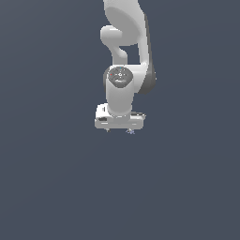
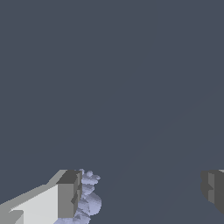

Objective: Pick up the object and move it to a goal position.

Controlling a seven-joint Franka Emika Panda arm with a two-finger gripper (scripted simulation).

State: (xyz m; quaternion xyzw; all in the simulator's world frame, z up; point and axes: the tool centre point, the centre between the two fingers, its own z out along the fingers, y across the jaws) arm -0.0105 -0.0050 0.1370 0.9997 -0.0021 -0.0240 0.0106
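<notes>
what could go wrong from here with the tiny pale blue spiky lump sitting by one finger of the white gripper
1. The tiny pale blue-lavender spiky lump sits right against one grey finger pad, far from the other pad. If the open white gripper closes, it may push the lump sideways.
2. Its irregular outline could make the grip unstable, so it might slip during lifting.

The lump (image 2: 89, 201), pressed against one finger (image 2: 68, 194) of the hand (image 2: 140, 192), is partly hidden behind it and cut off by the wrist view's edge. Beneath the hand (image 1: 119, 129), the exterior view shows only a speck.
</notes>
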